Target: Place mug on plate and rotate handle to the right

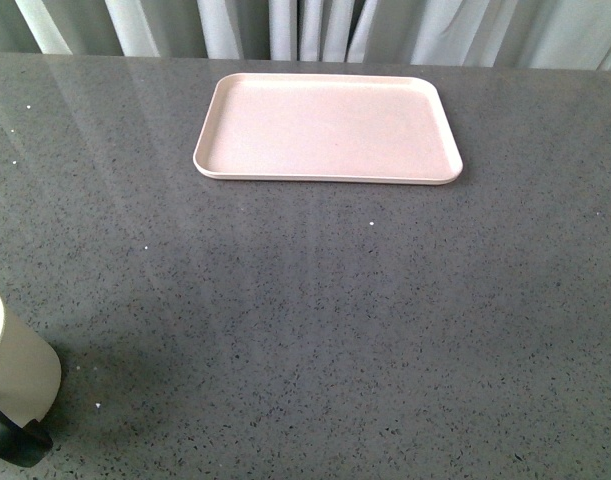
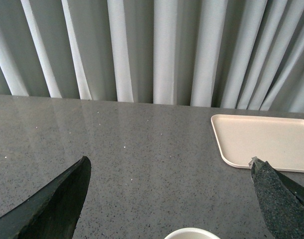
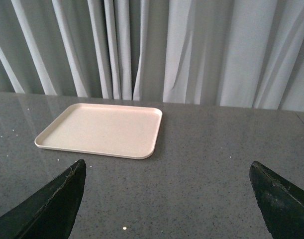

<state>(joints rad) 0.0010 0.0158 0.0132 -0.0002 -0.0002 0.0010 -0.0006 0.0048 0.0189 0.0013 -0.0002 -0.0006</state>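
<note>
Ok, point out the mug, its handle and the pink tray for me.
mug (image 1: 25, 375), front view, on its cream side wall.
handle (image 1: 15, 445), front view, on the black loop's lower curve.
pink tray (image 1: 325, 125), front view, on its bare floor.

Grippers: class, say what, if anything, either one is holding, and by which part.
Nothing is held. The left gripper and the right gripper show jaws spread wide, closed on nothing; the mug stands untouched on the table.

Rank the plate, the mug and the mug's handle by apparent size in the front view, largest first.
1. plate, clearly largest.
2. mug, though the frame edge crops it and it sits nearer the camera.
3. handle, smallest, also cropped.
</note>
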